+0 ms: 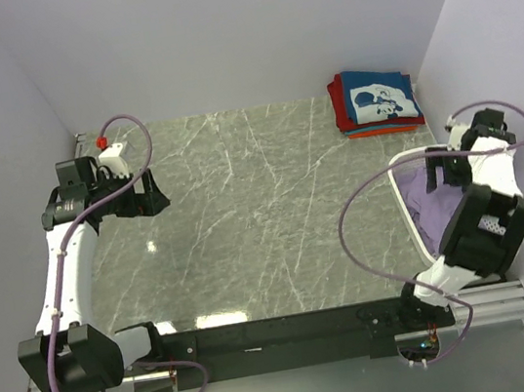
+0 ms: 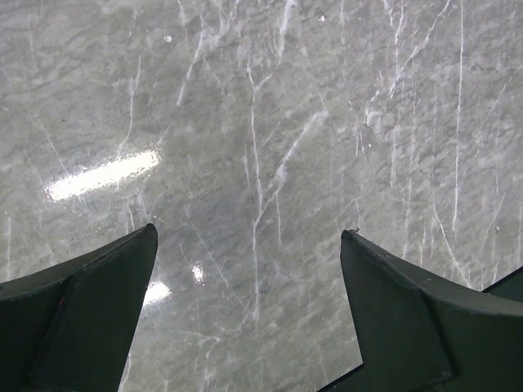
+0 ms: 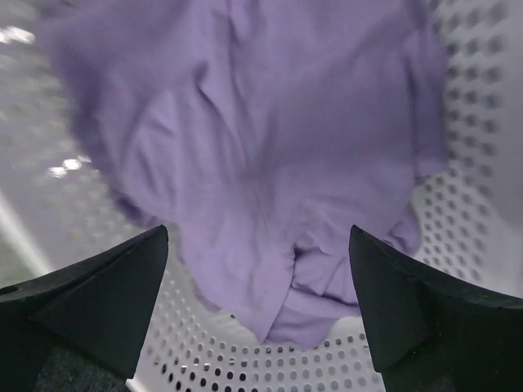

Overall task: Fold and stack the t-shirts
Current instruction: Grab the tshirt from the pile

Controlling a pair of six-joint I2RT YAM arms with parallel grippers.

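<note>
Your right gripper [image 1: 439, 170] hangs over the white perforated basket [image 1: 398, 168], jaws spread wide and holding nothing. In your right wrist view the two dark fingertips frame the lavender t-shirt [image 3: 270, 147], which lies directly beneath and ahead of the right gripper [image 3: 257, 233]. It is crumpled and unfolded, resting on the basket [image 3: 466, 204] floor. You cannot tell whether the fingertips touch the cloth; none of it sits between them. From above, the same lavender t-shirt [image 1: 431, 205] shows partly under the arm.

The folded stack [image 1: 377, 105] sits beyond your right gripper, at the far wall and apart from the basket. The navy t-shirt [image 1: 377, 95] with a white print lies on top, and a red t-shirt [image 1: 339, 104] shows below it at the stack's left edge.

Your left gripper [image 1: 148, 191] is also fully spread and empty. In its wrist view only the bare marble table [image 2: 327, 122] lies under and ahead of the left gripper [image 2: 249, 237], with a bright glare streak off to its left. All shirts lie well away, across the table [image 1: 246, 218] on this gripper's right side.
</note>
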